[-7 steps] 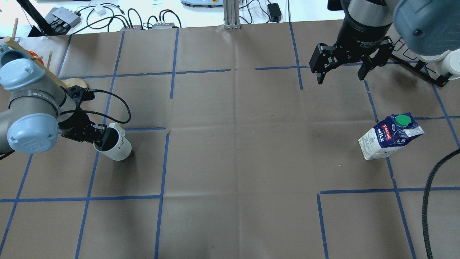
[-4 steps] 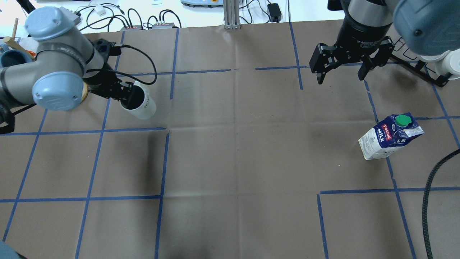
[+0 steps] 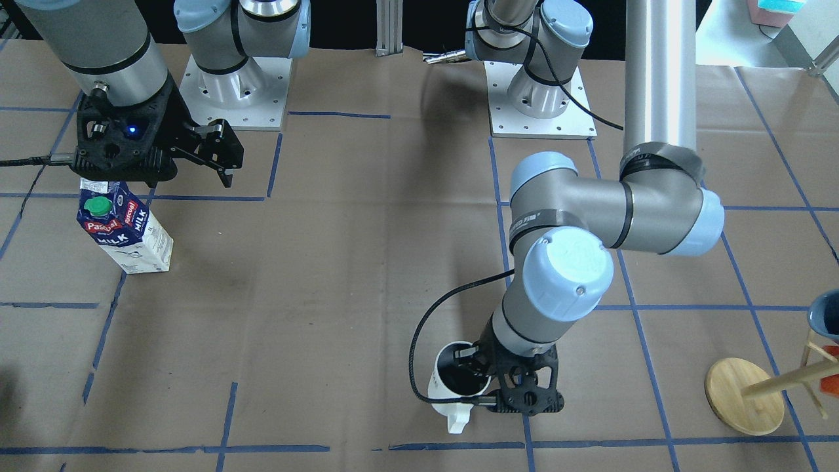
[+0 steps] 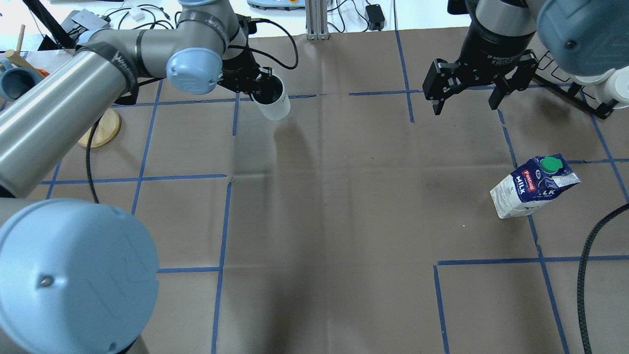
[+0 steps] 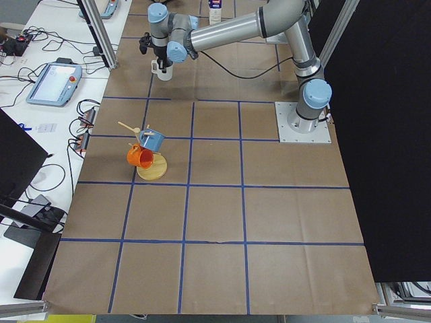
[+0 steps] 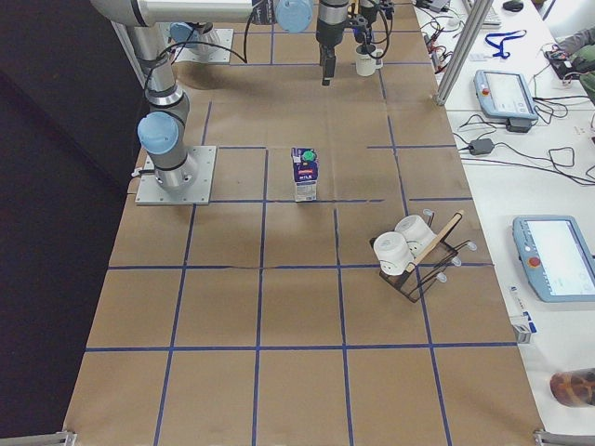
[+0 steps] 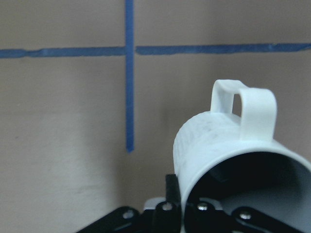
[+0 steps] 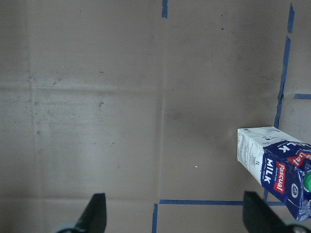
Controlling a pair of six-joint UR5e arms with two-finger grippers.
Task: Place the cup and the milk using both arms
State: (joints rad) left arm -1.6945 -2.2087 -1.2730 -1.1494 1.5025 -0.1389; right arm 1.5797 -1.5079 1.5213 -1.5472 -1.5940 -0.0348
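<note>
My left gripper (image 4: 259, 87) is shut on the rim of the white cup (image 4: 273, 102), one finger inside it, and holds it off the table at the far middle. The cup's handle points away from the wrist camera (image 7: 243, 104). It also shows in the front view (image 3: 453, 388), with the gripper (image 3: 493, 388) beside it. The milk carton (image 4: 533, 187) stands upright at the right, green cap up. My right gripper (image 4: 465, 108) is open and empty, hanging above and beyond the carton. The carton shows at the right edge of the right wrist view (image 8: 274, 165) and in the front view (image 3: 124, 229).
A wooden mug tree's round base (image 4: 100, 129) stands at the far left, with a blue mug (image 4: 14, 81) on it. A black rack with white cups (image 6: 409, 246) stands at the far right. A black cable (image 4: 587, 275) runs along the right edge.
My left arm has carried the cup from the left side of the table up and to the far middle. The right gripper and the carton have not moved.
</note>
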